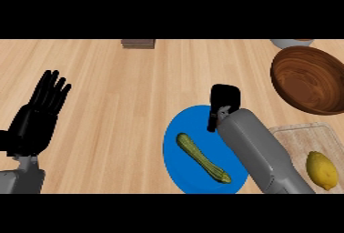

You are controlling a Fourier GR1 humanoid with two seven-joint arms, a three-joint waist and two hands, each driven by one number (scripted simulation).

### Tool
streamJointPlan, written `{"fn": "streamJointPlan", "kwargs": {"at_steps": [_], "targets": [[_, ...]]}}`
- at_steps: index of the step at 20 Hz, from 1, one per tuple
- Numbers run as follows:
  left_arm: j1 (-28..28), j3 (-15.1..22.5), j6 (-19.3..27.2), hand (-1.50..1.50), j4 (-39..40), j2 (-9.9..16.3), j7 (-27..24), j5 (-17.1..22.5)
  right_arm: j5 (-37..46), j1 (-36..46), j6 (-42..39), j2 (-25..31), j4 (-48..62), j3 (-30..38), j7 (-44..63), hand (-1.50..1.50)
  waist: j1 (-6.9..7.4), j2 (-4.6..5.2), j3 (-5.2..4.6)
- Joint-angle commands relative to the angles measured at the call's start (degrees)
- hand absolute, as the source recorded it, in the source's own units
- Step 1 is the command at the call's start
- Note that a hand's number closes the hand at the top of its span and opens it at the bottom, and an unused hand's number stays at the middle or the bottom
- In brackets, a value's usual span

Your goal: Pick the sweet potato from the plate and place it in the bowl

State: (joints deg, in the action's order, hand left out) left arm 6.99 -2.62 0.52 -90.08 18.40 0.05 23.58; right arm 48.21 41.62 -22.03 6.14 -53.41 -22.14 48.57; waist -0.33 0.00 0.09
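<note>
One wooden counter [121,91]. One brown bowl [310,79] sits up and right of the one blue plate [176,150]; one cutting board [316,136] just right of it holds one lemon [322,170]. One greenish vegetable [202,158] lies on the plate. Right hand [224,102] at the plate's top edge, fingers can't be made out; left hand [37,116] far left, fingers straight.

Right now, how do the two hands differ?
The left hand rests open at the view's left edge, fingers straight and raised, over bare counter. The right hand hangs over the blue plate's upper rim, seen from behind, so its fingers are hidden. Both are black on grey forearms.
</note>
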Motion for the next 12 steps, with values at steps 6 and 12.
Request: {"fn": "streamJointPlan", "kwargs": {"at_steps": [6, 12], "targets": [[4.12, -2.54, -2.04, 0.00, 3.46, 0.84, 0.23, 0.69, -0.86, 0.17, 14.25, 1.98, -1.40, 11.01, 0.01, 1.50, 0.30, 0.04, -0.09], [-1.28, 0.63, 0.56, 0.00, -1.86, -1.68, 0.95, -1.94, 6.26, 1.67, 16.33, 4.61, -13.41, 9.48, 11.95, 1.50, -0.44, -0.64, -0.13]]}}
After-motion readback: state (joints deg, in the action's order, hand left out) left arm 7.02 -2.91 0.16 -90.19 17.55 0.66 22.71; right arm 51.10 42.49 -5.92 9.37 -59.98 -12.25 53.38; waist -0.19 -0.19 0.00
